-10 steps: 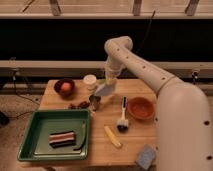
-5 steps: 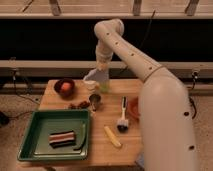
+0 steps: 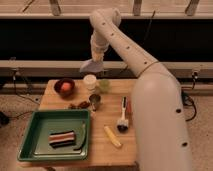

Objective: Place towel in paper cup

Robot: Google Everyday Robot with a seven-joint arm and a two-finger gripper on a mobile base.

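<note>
The gripper [image 3: 96, 59] hangs above the short white paper cup [image 3: 89, 82], jaws clamped on the thin grey-blue towel [image 3: 92, 65].

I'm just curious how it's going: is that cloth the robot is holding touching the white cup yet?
Apart. In the camera view the towel hangs from the gripper above the table, and a strip of background shows between its lower edge and the rim of the paper cup.

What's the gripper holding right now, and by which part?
The gripper holds the towel by its upper edge; the cloth hangs free above the paper cup.
</note>
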